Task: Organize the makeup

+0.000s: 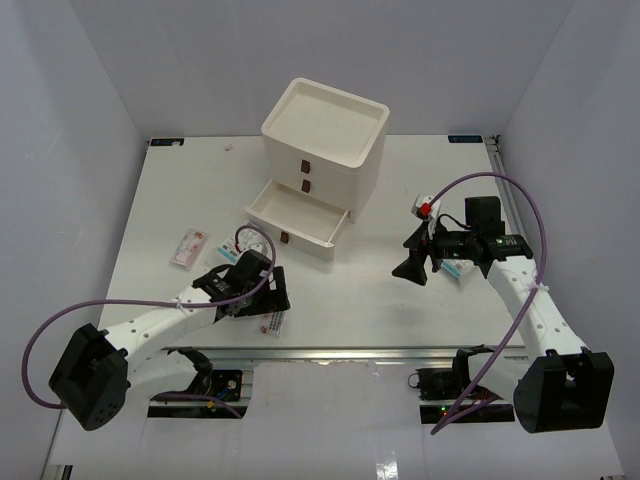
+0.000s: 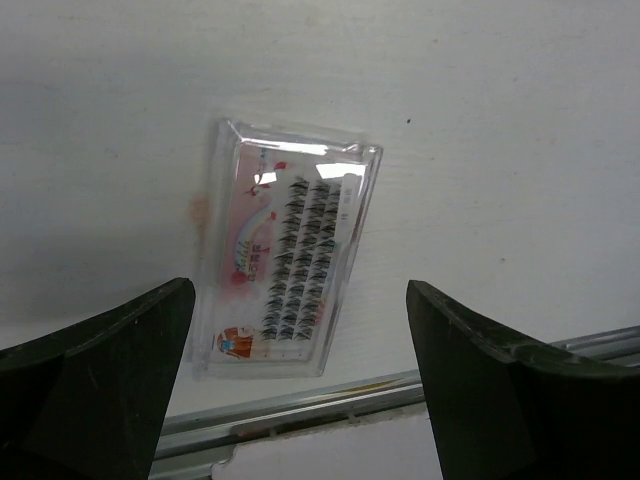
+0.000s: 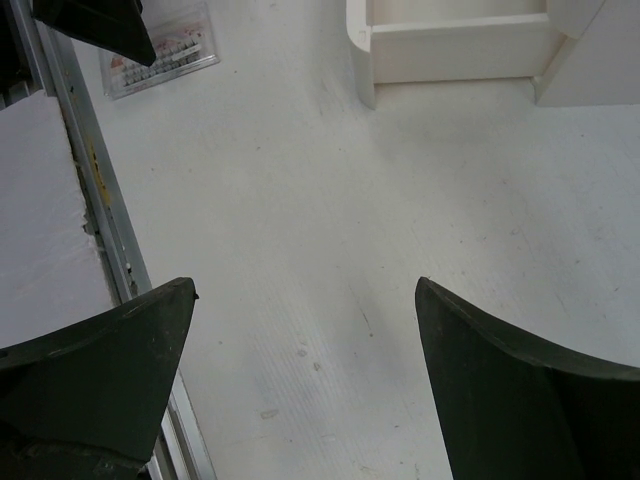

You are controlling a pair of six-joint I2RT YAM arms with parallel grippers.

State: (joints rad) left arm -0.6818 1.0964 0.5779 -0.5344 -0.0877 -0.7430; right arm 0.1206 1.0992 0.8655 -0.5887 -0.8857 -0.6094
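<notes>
Black left gripper (image 2: 300,290), right gripper (image 3: 305,285): jaws wide apart, empty.

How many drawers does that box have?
3: the bottom drawer, pulled out; the middle drawer and top drawer, shut, stacked above it in the box. None looks hidden.

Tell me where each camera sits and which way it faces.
Top external: above, behind the bases, looking down at the table, drawer box, left arm, right arm.
Left wrist: down on a clear lash case, left gripper's fingers flanking it.
Right wrist: toward the open drawer, right gripper's fingers below.
Both wrist views show the lash case.
</notes>
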